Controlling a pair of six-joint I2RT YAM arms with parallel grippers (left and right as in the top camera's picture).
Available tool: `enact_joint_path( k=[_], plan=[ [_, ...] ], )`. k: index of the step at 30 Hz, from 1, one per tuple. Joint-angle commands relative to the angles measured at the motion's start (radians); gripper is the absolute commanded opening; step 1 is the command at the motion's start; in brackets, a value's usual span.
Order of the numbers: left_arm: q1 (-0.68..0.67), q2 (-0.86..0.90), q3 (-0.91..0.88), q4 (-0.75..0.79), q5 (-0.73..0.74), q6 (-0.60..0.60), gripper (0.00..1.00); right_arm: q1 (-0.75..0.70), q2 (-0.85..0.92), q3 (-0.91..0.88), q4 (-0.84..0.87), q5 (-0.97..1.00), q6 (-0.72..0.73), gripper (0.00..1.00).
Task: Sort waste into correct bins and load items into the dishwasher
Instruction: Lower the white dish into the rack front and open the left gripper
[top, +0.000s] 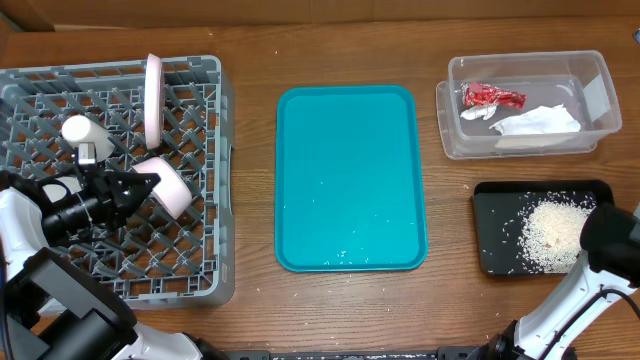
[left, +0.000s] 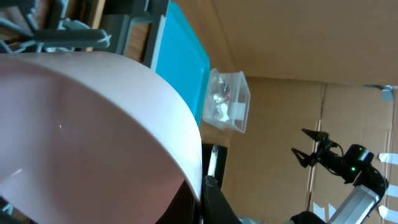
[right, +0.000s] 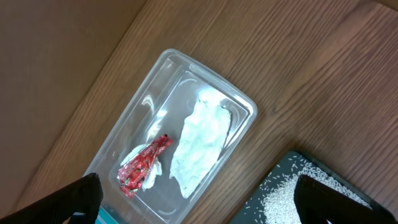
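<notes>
Clamped on the rim of the pink bowl (top: 172, 187) with the left gripper (top: 150, 184), jaws nearly together. Bowl tipped on its side in the grey dish rack (top: 200, 250), near a white cup (top: 83, 130) and an upright pink plate (top: 153, 98). Nothing held in the right gripper (right: 196, 190) – fingers spread wide above the clear bin (right: 249, 106) containing red wrapper (right: 143, 165) and white tissue (right: 199, 143). Black tray (top: 495, 210) of rice just beside.

Left gripper (top: 143, 185) low, fingers (left: 214, 202) close together; right gripper (right: 202, 205) high, fingers (right: 78, 198) wide apart.
</notes>
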Motion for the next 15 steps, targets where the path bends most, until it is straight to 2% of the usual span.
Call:
enact_joint_path(
  k=[1,8,13,15],
  plan=[
    [0.006,-0.011,0.021,0.002,-0.077,-0.030,0.04,-0.001,-0.019,0.019,0.005,0.003,-0.003,1.00],
    [0.006,-0.011,0.021,0.056,-0.179,-0.127,0.04,-0.001,-0.019,0.019,0.005,0.003,-0.003,1.00],
    [0.006,-0.011,0.021,0.141,-0.424,-0.399,0.04,-0.001,-0.019,0.019,0.004,0.003,-0.003,1.00],
    [0.006,-0.011,0.022,0.166,-0.475,-0.453,0.05,-0.001,-0.019,0.019,0.004,0.003,-0.003,1.00]
  ],
)
